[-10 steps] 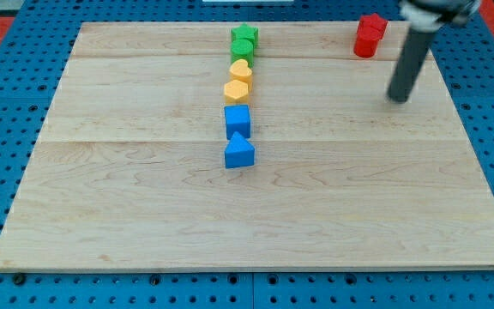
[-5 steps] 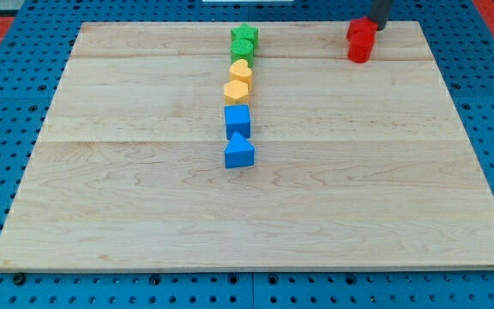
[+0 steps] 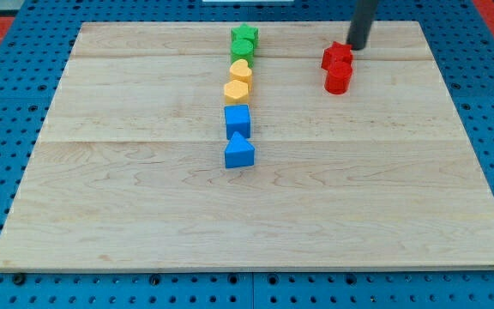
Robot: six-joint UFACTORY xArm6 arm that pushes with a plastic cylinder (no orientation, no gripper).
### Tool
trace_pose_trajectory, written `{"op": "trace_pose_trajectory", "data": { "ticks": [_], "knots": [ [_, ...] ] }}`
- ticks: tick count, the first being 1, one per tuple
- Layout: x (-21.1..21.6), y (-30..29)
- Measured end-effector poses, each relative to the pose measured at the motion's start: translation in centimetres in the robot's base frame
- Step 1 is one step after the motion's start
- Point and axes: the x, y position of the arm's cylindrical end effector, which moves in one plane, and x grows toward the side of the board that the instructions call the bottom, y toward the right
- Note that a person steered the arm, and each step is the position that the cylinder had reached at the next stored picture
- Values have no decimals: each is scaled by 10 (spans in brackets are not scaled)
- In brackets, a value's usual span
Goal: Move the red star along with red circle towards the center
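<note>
The red star (image 3: pixel 335 57) and the red circle (image 3: pixel 339 78) stand touching in the upper right part of the wooden board (image 3: pixel 144 215), the star above the circle. My tip (image 3: pixel 357 47) is just up and right of the red star, touching or nearly touching it. The rod runs up out of the view's top.
A column of blocks stands left of the red pair: green star (image 3: pixel 244 36), green circle (image 3: pixel 243 49), yellow heart (image 3: pixel 242 70), orange hexagon (image 3: pixel 237 89), blue cube (image 3: pixel 237 120), blue triangle (image 3: pixel 238 152). Blue pegboard surrounds the board.
My tip moved from the right side to the upper right of the red pair and pushed it. The red star and red circle slid down and left, towards the middle.
</note>
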Motion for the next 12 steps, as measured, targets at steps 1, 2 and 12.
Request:
{"op": "trace_pose_trajectory", "data": {
  "ticks": [1,2,12],
  "knots": [
    [1,-25],
    [41,-25],
    [153,-23]
  ]
}}
